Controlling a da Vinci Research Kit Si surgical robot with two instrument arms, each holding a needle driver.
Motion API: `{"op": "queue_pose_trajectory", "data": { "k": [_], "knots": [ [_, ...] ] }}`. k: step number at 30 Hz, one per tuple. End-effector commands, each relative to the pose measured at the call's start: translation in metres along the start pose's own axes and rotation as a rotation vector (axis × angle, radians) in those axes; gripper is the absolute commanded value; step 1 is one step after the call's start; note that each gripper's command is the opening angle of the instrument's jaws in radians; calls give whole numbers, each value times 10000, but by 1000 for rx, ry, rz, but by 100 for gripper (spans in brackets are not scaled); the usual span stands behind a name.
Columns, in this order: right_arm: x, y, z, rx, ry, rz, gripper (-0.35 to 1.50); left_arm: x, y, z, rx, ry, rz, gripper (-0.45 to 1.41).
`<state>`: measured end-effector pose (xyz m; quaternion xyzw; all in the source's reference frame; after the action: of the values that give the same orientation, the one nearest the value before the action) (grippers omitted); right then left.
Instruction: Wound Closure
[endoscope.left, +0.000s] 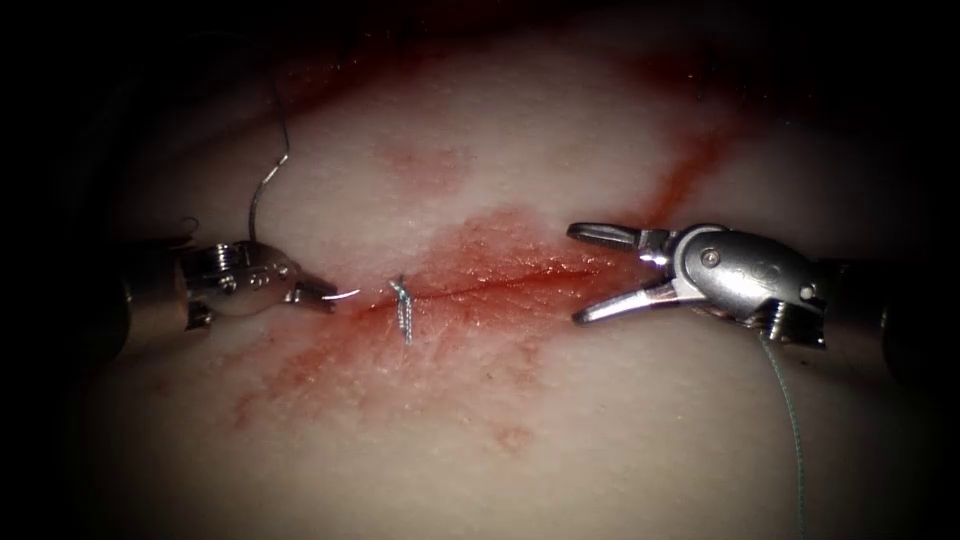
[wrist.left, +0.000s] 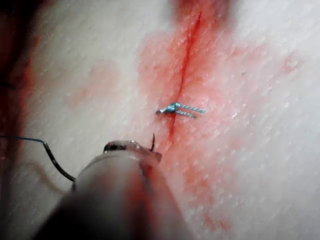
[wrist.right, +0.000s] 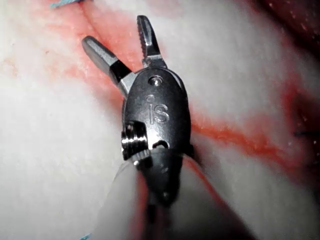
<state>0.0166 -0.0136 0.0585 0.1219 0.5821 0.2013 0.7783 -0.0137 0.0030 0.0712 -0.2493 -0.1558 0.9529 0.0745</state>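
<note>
Centrally, the cut (endoscope.left: 500, 285) runs 9-to-3 across the pale, glistening tissue (endoscope.left: 600, 420), red fluid (endoscope.left: 480, 250) smeared around it. Left tool (endoscope.left: 318, 293): fingers closed on the curved needle (endoscope.left: 345, 294), gripped near one end, its free end out of the tissue, just left of the knotted stitch (endoscope.left: 403, 308). Dark thread (endoscope.left: 265, 190) trails toward 12. Right tool (endoscope.left: 585, 275): fingers wide apart, empty, above the cut's right end, bare tissue all round.

Needle (endoscope.left: 345, 294) mostly hidden in left tool (endoscope.left: 322, 294)
</note>
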Motion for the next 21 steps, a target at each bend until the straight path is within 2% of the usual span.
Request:
{"op": "queue_pose_trajectory", "data": {
  "k": [1,8,10,11,13,16,17,18,20,21],
  "knots": [
    [-3,2,7,2,2,7,114,5,-3,4,20,22,11,-45],
    [-3,15,3,-7,0,41,116,46,-18,-39,170,160,152,-45],
    [-3,17,3,-3,-3,53,116,52,-18,-43,192,178,180,-45],
    [-2,21,2,4,1,72,116,67,-18,-50,220,231,231,-45],
    [-2,25,1,16,17,96,114,80,-16,-54,226,282,285,-45],
    [-4,27,-3,126,132,205,84,98,-10,-55,211,378,359,-45],
    [-4,27,-4,146,187,233,82,102,-8,-55,205,397,374,-45],
    [-3,30,-5,158,209,263,82,112,-3,-53,185,457,405,-45],
    [-3,32,-3,168,211,285,89,121,1,-51,160,518,443,-45],
    [-3,33,-1,163,207,298,99,125,4,-49,146,542,459,-45]
  ]
}}
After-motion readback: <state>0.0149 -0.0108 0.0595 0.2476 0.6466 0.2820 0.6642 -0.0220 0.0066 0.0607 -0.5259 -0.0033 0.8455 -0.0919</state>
